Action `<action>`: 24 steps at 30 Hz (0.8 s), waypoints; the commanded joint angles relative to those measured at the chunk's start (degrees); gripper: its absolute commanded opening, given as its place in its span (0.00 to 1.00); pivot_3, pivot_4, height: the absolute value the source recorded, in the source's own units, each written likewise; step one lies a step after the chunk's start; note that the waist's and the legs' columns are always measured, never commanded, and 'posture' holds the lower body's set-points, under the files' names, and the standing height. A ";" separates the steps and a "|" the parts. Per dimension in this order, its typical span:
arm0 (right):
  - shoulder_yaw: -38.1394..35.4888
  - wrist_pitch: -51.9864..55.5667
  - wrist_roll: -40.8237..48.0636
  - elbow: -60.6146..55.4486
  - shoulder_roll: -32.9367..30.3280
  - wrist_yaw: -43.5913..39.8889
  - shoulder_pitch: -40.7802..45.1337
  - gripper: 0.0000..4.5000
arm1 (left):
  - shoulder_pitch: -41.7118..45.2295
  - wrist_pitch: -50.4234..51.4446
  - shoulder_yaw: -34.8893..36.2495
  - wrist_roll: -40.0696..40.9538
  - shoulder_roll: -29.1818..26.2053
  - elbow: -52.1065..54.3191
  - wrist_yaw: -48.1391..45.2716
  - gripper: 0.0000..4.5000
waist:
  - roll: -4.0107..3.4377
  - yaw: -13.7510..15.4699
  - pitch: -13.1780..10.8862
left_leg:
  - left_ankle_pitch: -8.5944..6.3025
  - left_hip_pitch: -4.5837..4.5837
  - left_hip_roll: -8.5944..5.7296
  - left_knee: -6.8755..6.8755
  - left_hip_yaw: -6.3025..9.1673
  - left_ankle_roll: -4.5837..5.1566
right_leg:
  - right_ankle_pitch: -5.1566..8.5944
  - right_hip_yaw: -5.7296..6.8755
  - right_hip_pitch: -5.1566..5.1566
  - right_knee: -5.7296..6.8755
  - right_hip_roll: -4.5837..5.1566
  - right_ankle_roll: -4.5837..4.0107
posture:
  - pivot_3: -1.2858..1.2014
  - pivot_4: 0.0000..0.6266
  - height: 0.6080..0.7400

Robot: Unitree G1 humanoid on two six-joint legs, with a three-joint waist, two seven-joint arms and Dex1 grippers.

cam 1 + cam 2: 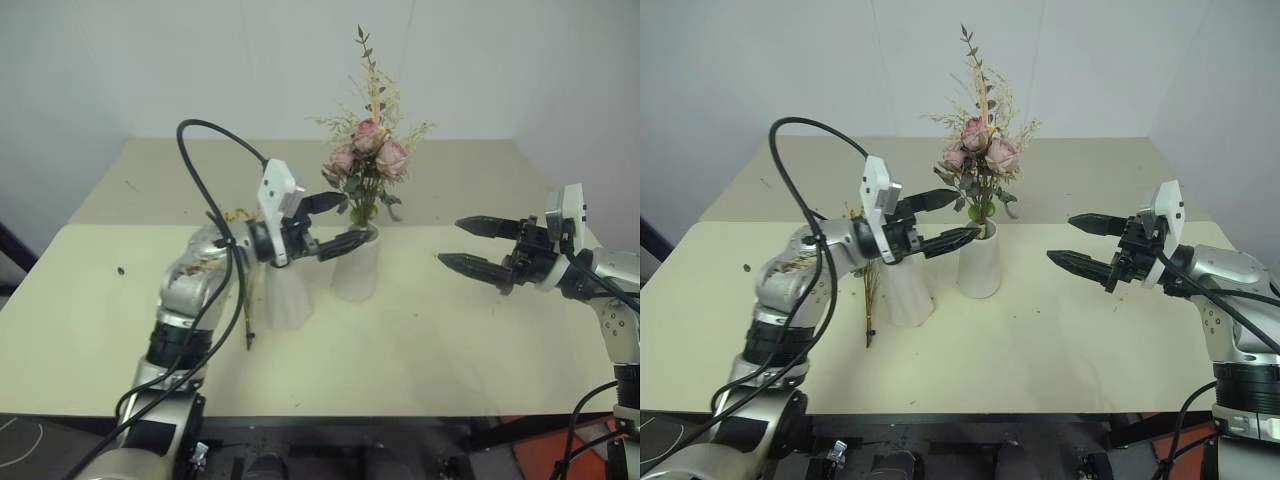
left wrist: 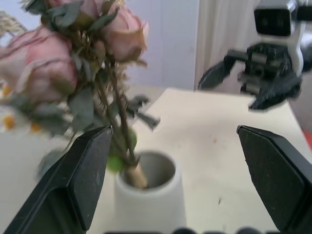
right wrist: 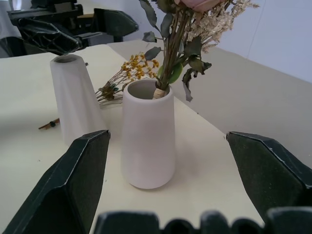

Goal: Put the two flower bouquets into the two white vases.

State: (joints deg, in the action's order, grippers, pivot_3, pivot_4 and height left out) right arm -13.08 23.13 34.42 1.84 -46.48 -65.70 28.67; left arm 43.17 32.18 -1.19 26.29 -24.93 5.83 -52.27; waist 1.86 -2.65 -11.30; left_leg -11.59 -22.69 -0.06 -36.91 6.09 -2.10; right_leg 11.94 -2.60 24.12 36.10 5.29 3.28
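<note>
Two matte white vases stand side by side near the middle of a pale cream surface [image 1: 450, 340]. The wide-mouthed vase [image 1: 356, 268] holds the pink rose bouquet [image 1: 368, 150], whose stems lean against the rim while the blooms, green leaves and pale wispy sprigs rise well above the mouth. Just beside it, toward the robot's left, stands the narrow-mouthed vase [image 1: 285, 295] with a flared base; its mouth is empty. The yellow-orange bouquet [image 3: 127, 70] lies flat on the surface behind and beside this vase, its thin brown stems [image 1: 247, 315] running toward the near edge. The left claw [image 1: 333, 222] hangs level above the narrow-mouthed vase, its black fingers spread wide on either side of the rose stems at the rim of the other vase, gripping nothing. The right claw [image 1: 470, 244] hovers level, well apart from both vases on the robot's right, pointing toward them with fingers spread wide and empty.
</note>
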 commanded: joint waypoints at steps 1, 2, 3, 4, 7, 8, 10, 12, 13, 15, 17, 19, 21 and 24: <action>-1.46 -0.87 0.54 -0.87 -1.20 -1.02 1.23 1.00 | -0.72 0.89 3.38 2.68 -5.05 4.71 -2.67 1.00 | -0.01 0.05 -0.01 | 0.00 0.00 0.00 0.00 0.00 0.00 | 0.00 0.00 0.00 0.00 0.00 0.00 | 0.52 0.24 1.00; -1.33 -0.86 0.62 -0.86 -1.29 -1.49 1.43 1.00 | -0.90 1.54 4.66 3.69 -6.83 5.36 -3.08 1.00 | -0.01 0.10 -0.01 | 0.00 0.00 0.00 0.00 0.00 0.00 | 0.00 0.00 0.01 0.00 0.01 0.00 | 0.52 0.24 1.00; -1.20 -0.83 0.77 -0.97 -1.35 -2.00 1.58 1.00 | -0.89 2.57 6.20 4.97 -8.14 5.89 -2.98 1.00 | -0.01 0.12 -0.01 | 0.00 -0.01 0.00 0.00 0.00 0.00 | 0.00 0.01 0.01 -0.01 0.00 0.00 | 0.52 0.24 1.00; -1.13 -0.69 1.16 -1.26 -1.40 -2.69 1.69 1.00 | -0.70 3.84 7.76 6.16 -9.14 6.31 -2.09 1.00 | -0.01 0.14 -0.01 | 0.00 -0.02 0.00 0.00 0.00 0.00 | 0.02 0.01 0.01 0.00 0.01 0.03 | 0.52 0.24 1.00; -1.44 0.23 3.49 -3.21 -1.47 -5.21 1.98 1.00 | -0.54 7.31 11.74 6.94 -12.76 6.95 1.90 1.00 | -0.01 0.14 -0.01 | 0.00 -0.01 0.01 0.00 0.00 0.00 | 0.11 0.01 0.00 -0.01 0.01 0.18 | 0.52 0.24 1.00; -1.54 0.49 4.21 -3.88 -1.55 -6.06 2.07 1.00 | -0.84 8.58 12.72 6.63 -14.03 7.12 3.25 1.00 | -0.01 0.12 -0.01 | 0.00 0.00 0.01 0.00 0.00 0.00 | 0.11 0.01 0.00 0.00 0.01 0.18 | 0.52 0.24 1.00; -1.56 0.89 5.46 -4.88 -1.71 -7.52 2.17 1.00 | -1.55 12.87 13.77 5.93 -16.59 7.79 6.52 1.00 | -0.02 0.01 -0.01 | 0.00 0.00 0.02 0.00 0.00 0.00 | 0.11 0.01 0.01 0.00 0.00 0.18 | 0.52 0.24 1.00; -1.46 1.13 6.23 -5.26 -1.77 -8.72 2.36 1.00 | -2.36 17.06 14.52 5.35 -18.76 8.27 9.61 1.00 | -0.02 0.05 -0.01 | 0.00 0.01 0.02 0.00 0.00 0.01 | 0.11 0.01 0.00 0.00 0.00 0.19 | 0.52 0.24 1.00; -1.32 1.10 6.36 -5.32 -1.81 -9.13 2.45 1.00 | -2.26 20.76 15.02 5.40 -19.88 8.28 11.72 1.00 | -0.01 0.07 -0.01 | 0.00 0.01 0.01 0.00 0.00 0.01 | 0.12 0.01 -0.01 0.00 0.01 0.19 | 0.52 0.24 1.00; -0.91 1.00 6.48 -5.31 -1.85 -9.92 2.77 1.00 | -2.42 27.08 15.42 4.47 -21.92 8.51 15.93 1.00 | -0.01 0.09 -0.01 | 0.00 0.01 0.02 0.00 0.00 0.01 | 0.12 0.02 -0.01 0.02 0.00 0.19 | 0.52 0.24 1.00; -0.57 1.12 6.81 -5.34 -1.87 -10.90 3.14 1.00 | -1.90 34.30 14.95 3.59 -23.25 8.34 19.95 1.00 | -0.01 0.09 -0.01 | 0.00 0.02 0.02 0.00 0.00 0.00 | 0.12 0.02 -0.01 0.02 0.00 0.19 | 0.52 0.24 1.00; -0.12 0.98 6.79 -5.43 -1.81 -11.82 3.60 1.00 | -1.14 42.00 12.82 2.08 -24.35 7.68 23.68 1.00 | -0.01 0.09 -0.01 | 0.00 0.02 0.02 0.00 0.00 0.01 | 0.12 0.02 0.00 0.03 0.00 0.20 | 0.52 0.24 1.00; 0.36 1.04 7.00 -5.50 -1.61 -12.76 4.27 1.00 | 0.60 49.37 10.18 0.98 -24.72 5.96 26.00 1.00 | -0.01 0.13 -0.01 | 0.00 0.02 0.02 0.01 0.00 0.00 | 0.12 0.03 0.00 0.03 0.00 0.20 | 0.52 0.24 1.00; 1.10 1.06 6.99 -5.46 -1.36 -13.71 5.25 1.00 | 3.03 55.59 9.12 0.33 -22.28 3.53 28.45 1.00 | -0.01 0.17 -0.01 | 0.00 0.01 0.01 0.01 0.00 0.00 | 0.13 0.03 0.01 0.04 0.00 0.21 | 0.52 0.24 1.00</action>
State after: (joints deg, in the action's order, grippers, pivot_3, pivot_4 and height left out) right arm -11.64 24.07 39.70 -1.85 -47.37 -78.62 32.26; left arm 43.78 84.54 7.75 27.62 -47.98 9.72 -25.52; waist 1.85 -2.49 -11.31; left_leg -11.59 -22.68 -0.05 -36.91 6.09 -2.10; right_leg 12.07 -2.56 24.13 36.14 5.29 3.48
